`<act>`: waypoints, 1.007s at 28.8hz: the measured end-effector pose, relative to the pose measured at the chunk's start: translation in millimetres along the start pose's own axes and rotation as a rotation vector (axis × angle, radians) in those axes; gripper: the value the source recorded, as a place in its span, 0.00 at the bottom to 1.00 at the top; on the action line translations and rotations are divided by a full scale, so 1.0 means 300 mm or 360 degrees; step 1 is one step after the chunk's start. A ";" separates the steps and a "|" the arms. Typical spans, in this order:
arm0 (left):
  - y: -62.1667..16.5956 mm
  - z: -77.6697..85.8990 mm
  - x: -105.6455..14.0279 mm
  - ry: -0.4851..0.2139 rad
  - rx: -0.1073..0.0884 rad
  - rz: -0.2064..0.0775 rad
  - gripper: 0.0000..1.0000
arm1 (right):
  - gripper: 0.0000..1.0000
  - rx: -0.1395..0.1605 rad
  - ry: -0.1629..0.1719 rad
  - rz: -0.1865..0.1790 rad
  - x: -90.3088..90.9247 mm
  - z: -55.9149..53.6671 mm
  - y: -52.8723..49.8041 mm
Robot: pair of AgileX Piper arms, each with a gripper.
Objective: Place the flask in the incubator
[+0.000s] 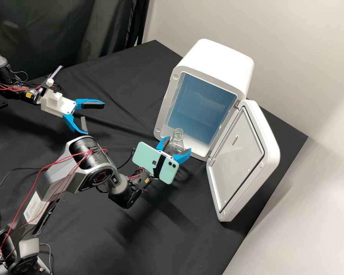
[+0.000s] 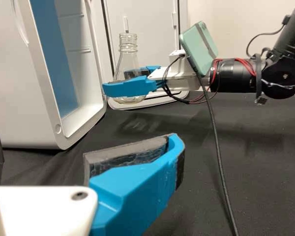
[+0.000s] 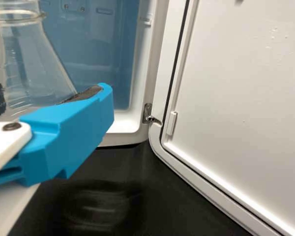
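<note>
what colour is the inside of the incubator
Light blue; the incubator interior shows best in the high view.

The right hand (image 1: 176, 149) holds the flask (image 1: 177, 136) before the incubator (image 1: 218, 63).

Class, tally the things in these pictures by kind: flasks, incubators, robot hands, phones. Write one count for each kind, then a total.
Flasks: 1, the flask
Incubators: 1, the incubator, door open
Robot hands: 2, the left hand, empty, and the right hand, holding the flask
Phones: 1, the phone on the right arm
Total: 5
</note>
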 end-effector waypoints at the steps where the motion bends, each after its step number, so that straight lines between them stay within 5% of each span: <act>1: 0.000 0.000 0.000 0.0000 0.0000 0.0000 1.00 | 0.00 -0.0002 0.0007 0.0003 0.011 0.002 -0.002; 10: 0.000 -0.003 0.000 -0.0009 -0.0017 -0.0002 1.00 | 0.00 -0.0005 0.0057 -0.0005 0.099 -0.024 -0.038; 17: 0.001 -0.004 -0.001 -0.0014 -0.0019 -0.0004 1.00 | 0.00 -0.0007 0.0001 -0.0096 0.158 -0.019 -0.083; 29: 0.000 -0.002 -0.001 -0.0024 -0.0019 -0.0006 1.00 | 0.00 -0.0002 -0.0047 -0.0080 0.204 0.005 -0.076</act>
